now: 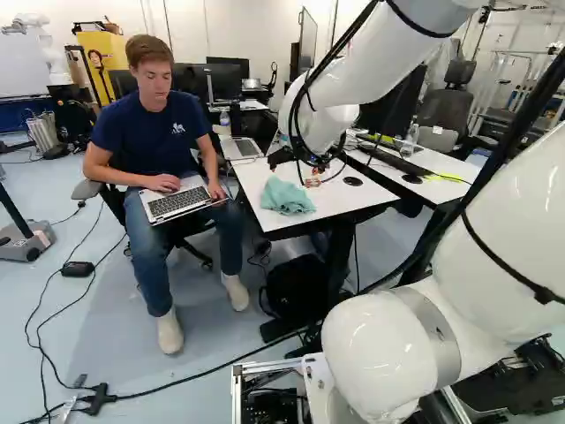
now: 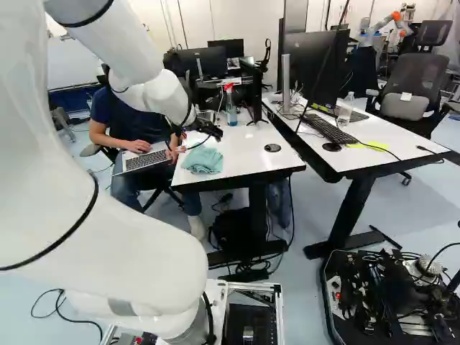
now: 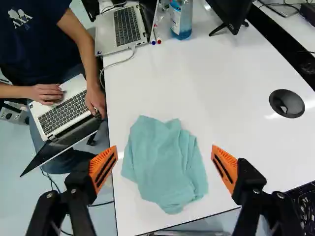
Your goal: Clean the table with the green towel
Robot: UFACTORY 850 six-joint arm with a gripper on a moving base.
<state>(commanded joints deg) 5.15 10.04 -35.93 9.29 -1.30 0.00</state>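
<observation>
Black gripper (image 2: 210, 130), fingers spread apart, hangs above the green towel (image 3: 165, 164), rumpled at the table's (image 3: 221, 88) near corner; beyond, a labelled bottle (image 3: 181, 19) of blue liquid stands between laptop (image 3: 120, 27) and monitor (image 3: 227, 11).

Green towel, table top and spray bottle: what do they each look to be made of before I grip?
The green towel looks like soft, matt woven cloth, perhaps microfibre or cotton: it slumps in loose folds. The table top seems a smooth white laminate with some sheen, showing bright reflections. The spray bottle looks like clear plastic, blue liquid showing through.
</observation>
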